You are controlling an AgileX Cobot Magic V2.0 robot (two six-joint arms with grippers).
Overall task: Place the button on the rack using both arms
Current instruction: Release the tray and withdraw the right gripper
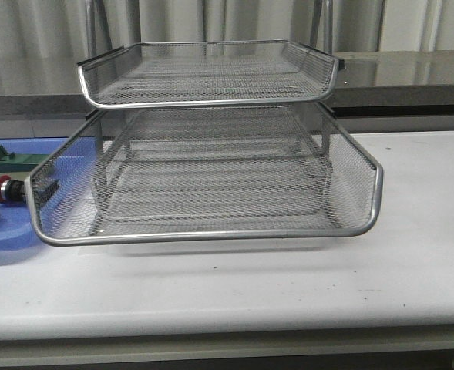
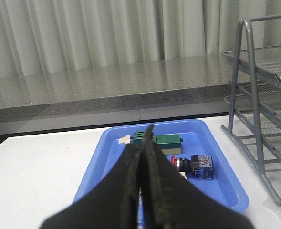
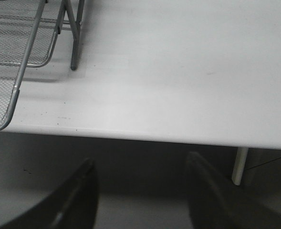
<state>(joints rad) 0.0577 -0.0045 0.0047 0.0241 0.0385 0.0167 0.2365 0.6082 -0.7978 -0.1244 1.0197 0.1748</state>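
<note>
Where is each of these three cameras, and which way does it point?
Front view: faces forward over the table at the rack; no arm shows.
Left wrist view: rides the left arm, looks past its closed tool at the blue tray and button.
Right wrist view: rides the right arm, off the table's edge; open tool.
All three show the rack.

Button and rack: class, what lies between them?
In the left wrist view, only the blue tray's floor and rim, then bare white table, separate the button from the rack's leg.
</note>
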